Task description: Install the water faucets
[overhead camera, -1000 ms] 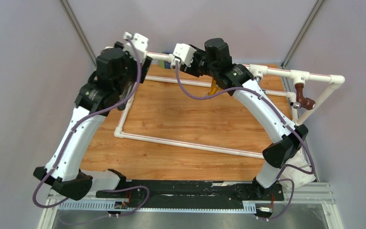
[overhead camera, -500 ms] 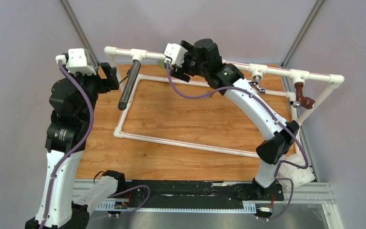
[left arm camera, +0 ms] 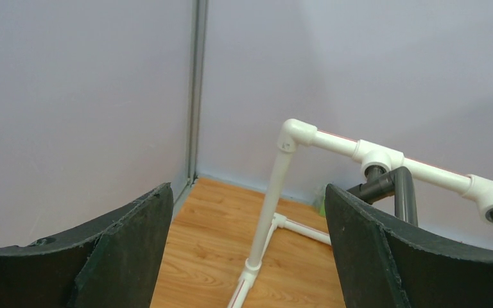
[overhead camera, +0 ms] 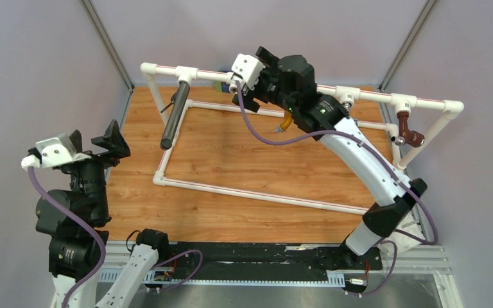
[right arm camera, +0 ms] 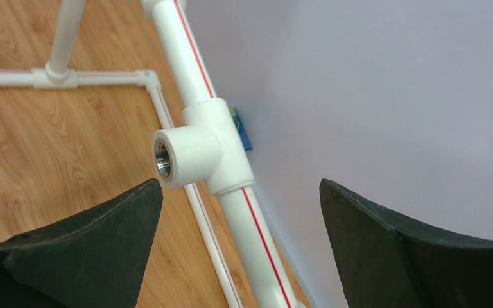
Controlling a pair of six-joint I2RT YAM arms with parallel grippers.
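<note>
The long dark grey faucet [overhead camera: 172,117] hangs by its upper end from a white tee [overhead camera: 185,73] on the raised back rail. Its tube slants down toward the near side, and nothing holds it. In the left wrist view the faucet [left arm camera: 405,197] shows past the right finger, below its tee [left arm camera: 377,158]. My left gripper [overhead camera: 108,142] is open and empty, well off to the near left of the faucet. My right gripper [overhead camera: 254,78] is open over the back rail. Its wrist view shows an empty tee [right arm camera: 196,154] ahead of the open right gripper [right arm camera: 241,247].
The white PVC pipe frame [overhead camera: 257,194] lies on the wooden board, with the raised rail along the back. An orange tap [overhead camera: 287,122], a chrome tap [overhead camera: 346,115] and a brown tap [overhead camera: 409,131] hang on the rail. Grey walls stand close on the left, back and right.
My left arm has swung away from the faucet to the near left, leaving it hanging on the rail. Both grippers have opened wider. The right gripper has shifted slightly along the rail.
</note>
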